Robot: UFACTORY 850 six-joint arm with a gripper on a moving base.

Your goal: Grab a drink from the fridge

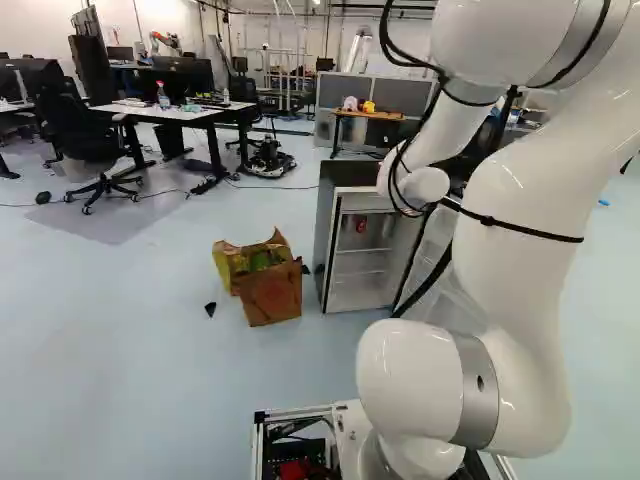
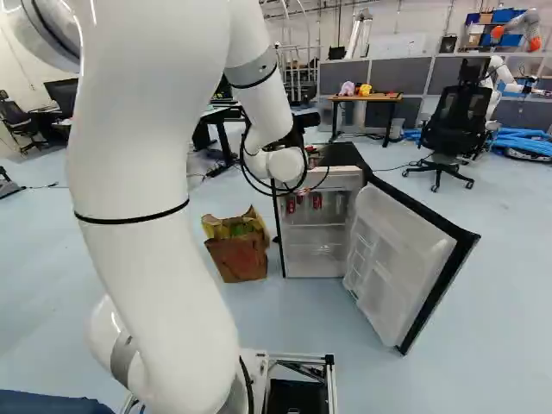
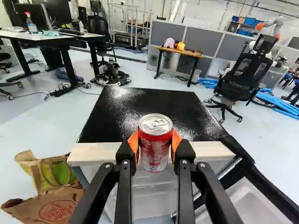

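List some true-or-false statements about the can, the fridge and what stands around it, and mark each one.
1. The hand grips a red can between its orange pads. True.
2. The fridge is closed. False: its door stands wide open.
3. A brown paper bag stands on the floor beside the fridge. True.
4. The fridge holds no cans. False: at least one red can shows inside.
5. A pink thing and a yellow thing rest on the wooden table beyond the fridge. True.
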